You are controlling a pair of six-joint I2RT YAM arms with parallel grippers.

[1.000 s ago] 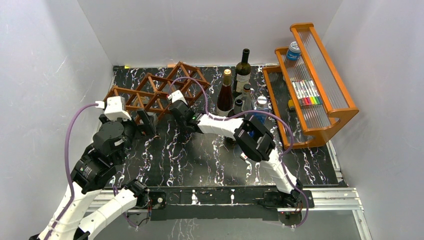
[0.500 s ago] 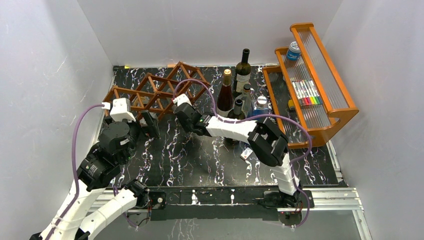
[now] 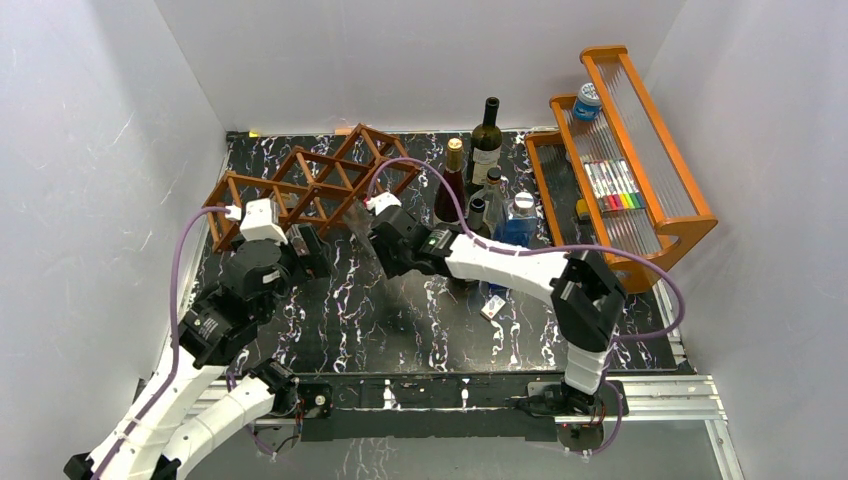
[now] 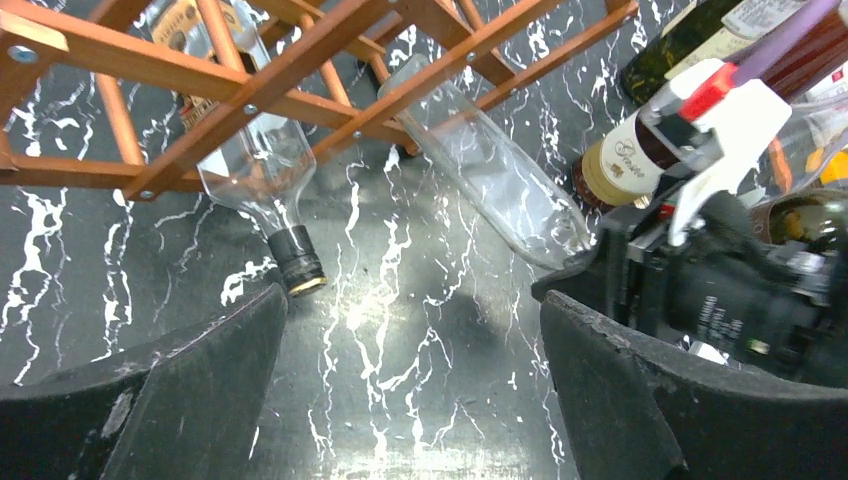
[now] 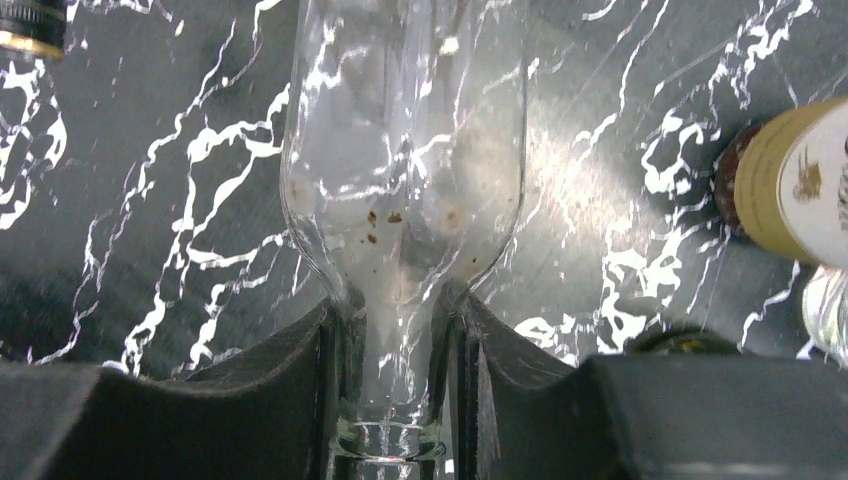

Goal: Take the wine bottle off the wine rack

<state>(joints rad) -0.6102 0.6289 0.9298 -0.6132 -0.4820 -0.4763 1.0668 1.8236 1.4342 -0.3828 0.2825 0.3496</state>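
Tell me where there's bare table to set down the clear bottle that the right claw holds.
Roomiest: the marble tabletop between the wine rack and the arm bases, right by the clear bottle in the right claw. A smaller patch lies off the orange shelf. Crowded: the standing bottles between rack and shelf.

The wine rack (image 3: pixel 310 185) lies slantwise in the far-left corner of the desk (image 3: pixel 400 320). The left pincer (image 3: pixel 308 252) sits by its near side, the right pincer (image 3: pixel 385 245) near its right end. Standing bottles (image 3: pixel 470 190) cluster toward the far edge.
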